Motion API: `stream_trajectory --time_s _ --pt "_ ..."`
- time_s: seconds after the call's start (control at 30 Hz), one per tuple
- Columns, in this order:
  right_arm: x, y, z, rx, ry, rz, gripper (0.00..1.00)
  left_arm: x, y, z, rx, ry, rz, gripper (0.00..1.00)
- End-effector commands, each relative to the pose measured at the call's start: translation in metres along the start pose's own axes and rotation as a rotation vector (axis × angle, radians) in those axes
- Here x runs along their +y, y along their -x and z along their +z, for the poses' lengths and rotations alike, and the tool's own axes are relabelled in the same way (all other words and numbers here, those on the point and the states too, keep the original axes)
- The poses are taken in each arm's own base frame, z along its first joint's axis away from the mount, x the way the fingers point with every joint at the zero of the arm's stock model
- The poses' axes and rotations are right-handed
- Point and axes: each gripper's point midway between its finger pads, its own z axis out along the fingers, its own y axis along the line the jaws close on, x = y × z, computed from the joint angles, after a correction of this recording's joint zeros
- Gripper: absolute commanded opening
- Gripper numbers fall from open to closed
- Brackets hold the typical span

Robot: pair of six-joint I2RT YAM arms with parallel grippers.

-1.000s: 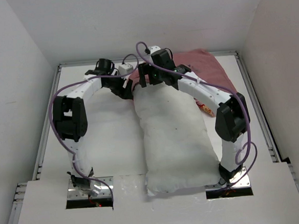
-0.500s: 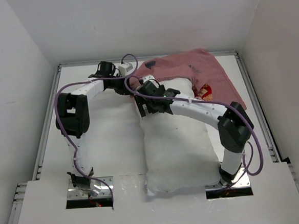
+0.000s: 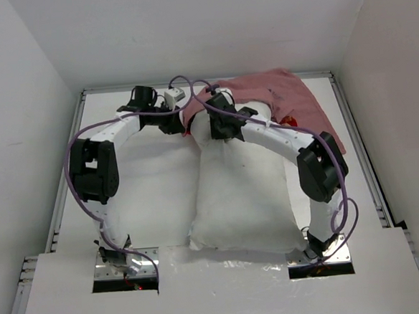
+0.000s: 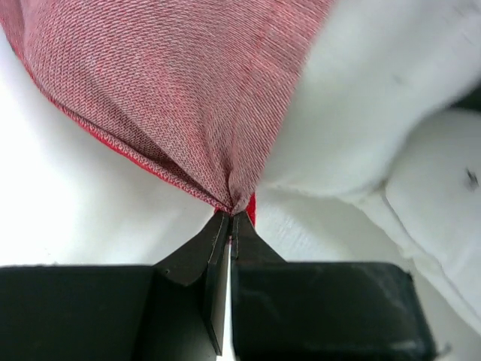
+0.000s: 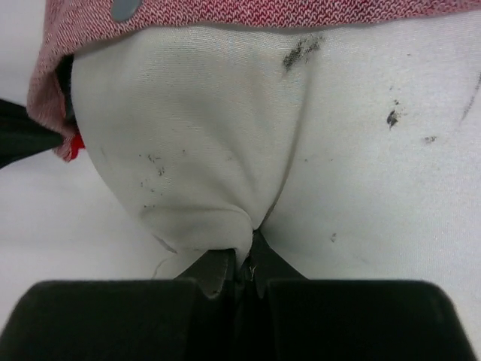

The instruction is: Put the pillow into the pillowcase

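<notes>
The white pillow [image 3: 242,198] lies lengthwise down the middle of the table, its far end tucked under the mouth of the red pillowcase [image 3: 292,101] at the back right. My left gripper [image 4: 231,216] is shut on the pillowcase [image 4: 180,98] at its hem, by the left side of the opening. In the right wrist view, my right gripper [image 5: 248,252] is shut on a pinch of the pillow [image 5: 225,150], just below the pillowcase [image 5: 248,13] edge. From above, the left gripper [image 3: 180,123] and right gripper [image 3: 219,133] sit close together at the pillow's far end.
White walls enclose the table [image 3: 155,197] on three sides, close behind the pillowcase. Purple cables [image 3: 183,83] loop over both arms. The arm bases [image 3: 123,260] sit at the near edge, flanking the pillow's near end.
Both grippers have shut, the left on the pillowcase hem and the right on the pillow. The right arm swung down and back toward the opening, and the pillow's near end shifted left.
</notes>
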Motion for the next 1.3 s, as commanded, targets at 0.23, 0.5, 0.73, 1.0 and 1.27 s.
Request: stream_trajectory --time_s 0.23,0.5,0.73,1.0,1.27 --pt "-0.006 0.131 -0.03 -0.384 -0.067 0.155 0.0 -0.082 0.017 -0.04 0.073 -0.197 0.245 0.0" --pt "-0.02 0.122 0.013 -0.319 -0.175 0.253 0.0 -0.176 0.023 -0.073 0.026 -0.571 0.354 0.0" --pt "0.021 0.043 0.04 -0.189 0.009 0.26 0.0 -0.163 0.031 -0.083 -0.031 -0.521 0.336 0.0" --pt "0.087 0.018 0.006 -0.209 0.232 0.316 0.0 -0.153 0.006 -0.063 0.056 -0.429 0.313 0.0" --pt "0.095 0.096 -0.032 -0.434 0.29 0.508 0.0 -0.182 -0.027 -0.08 0.071 -0.582 0.396 0.0"
